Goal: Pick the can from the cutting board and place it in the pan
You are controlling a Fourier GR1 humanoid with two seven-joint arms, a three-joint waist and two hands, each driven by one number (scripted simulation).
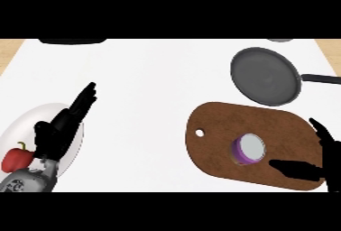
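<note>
A purple can with a silver lid stands upright on the brown cutting board, near the board's middle. A dark grey pan with a black handle lies beyond the board at the upper right. My right hand comes in at the lower right, open, its thumb pointing left just below and right of the can and its fingers reaching up along the board's right edge. The hand does not touch the can. My left hand rests open at the left, fingers pointing up.
A white plate at the left edge carries a red bell pepper, partly behind my left hand. Dark objects peek in along the counter's far edge. The white counter stretches between the plate and the board.
</note>
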